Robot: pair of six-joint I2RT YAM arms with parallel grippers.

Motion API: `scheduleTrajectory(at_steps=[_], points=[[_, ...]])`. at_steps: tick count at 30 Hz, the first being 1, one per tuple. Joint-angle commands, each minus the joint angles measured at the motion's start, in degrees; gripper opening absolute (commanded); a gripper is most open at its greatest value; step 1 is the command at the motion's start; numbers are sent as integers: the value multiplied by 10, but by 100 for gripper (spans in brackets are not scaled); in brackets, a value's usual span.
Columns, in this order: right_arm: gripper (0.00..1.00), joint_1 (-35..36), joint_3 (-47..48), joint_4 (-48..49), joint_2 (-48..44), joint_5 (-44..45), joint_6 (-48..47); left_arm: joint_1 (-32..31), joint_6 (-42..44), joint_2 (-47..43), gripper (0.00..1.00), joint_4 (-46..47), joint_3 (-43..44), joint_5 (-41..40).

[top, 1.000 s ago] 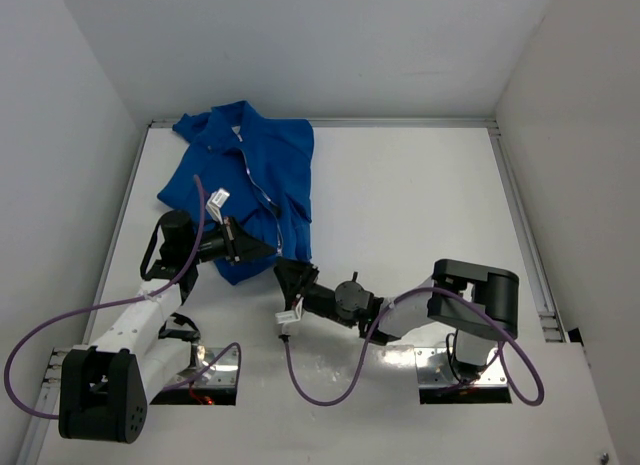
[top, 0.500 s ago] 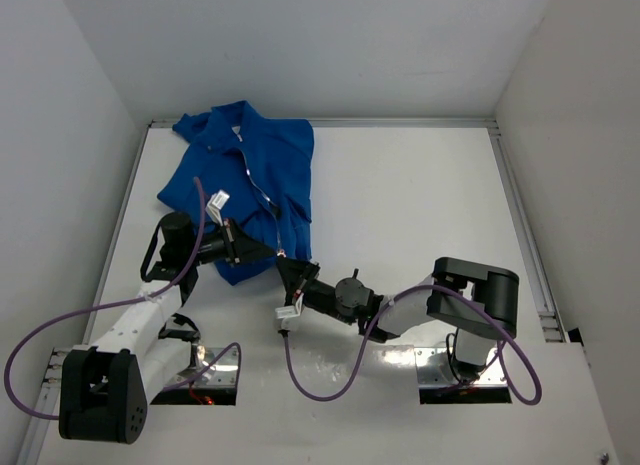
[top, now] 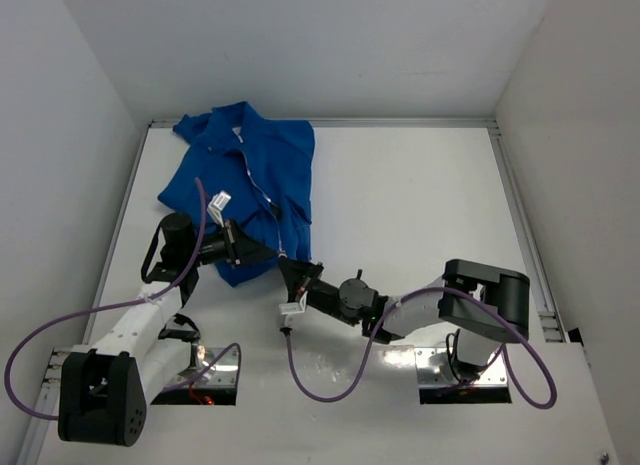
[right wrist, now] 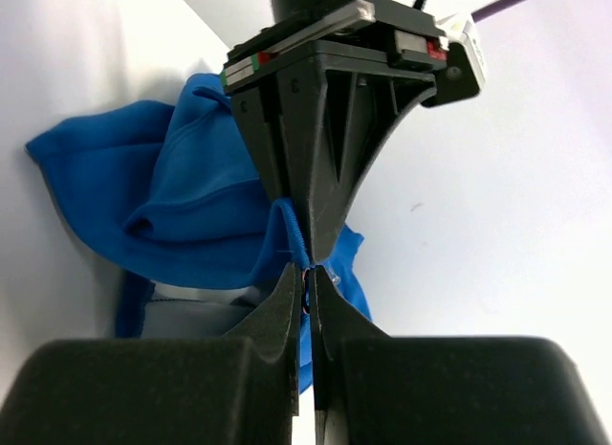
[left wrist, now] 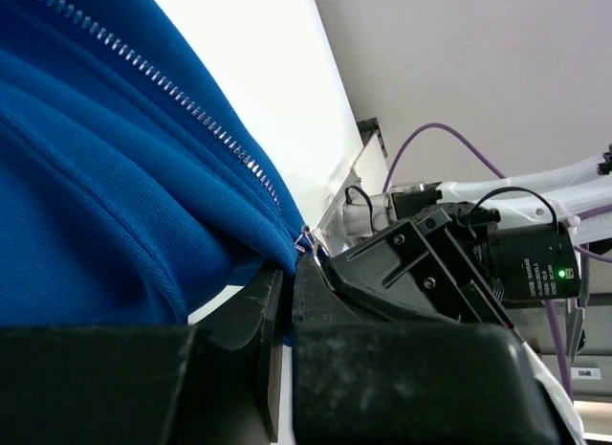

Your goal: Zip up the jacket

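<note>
Your right gripper (top: 286, 266) has crept up to the jacket (top: 250, 170) hem; it and the left gripper (top: 271, 253) both clamp it. Anchor left, draw right away from the collar.

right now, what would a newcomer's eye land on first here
The royal-blue jacket lies at the far-left corner of the white table. At its near hem the left gripper and right gripper meet tip to tip, both pinched shut on the fabric at the foot of the pale zipper.
</note>
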Motion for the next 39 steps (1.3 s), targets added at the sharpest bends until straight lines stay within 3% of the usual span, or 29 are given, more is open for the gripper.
scheduleTrajectory(at_steps=[1, 13, 39], points=[[0, -2, -20, 99, -44, 25, 48, 4, 13, -6, 0, 1, 2, 18], [0, -8, -64, 97, -77, 3, 100, 4, 13, -6, 0, 1, 2, 18], [0, -91, 45, 33, -8, -33, 129, -38, 106, -12, 0, -69, 31, 18]])
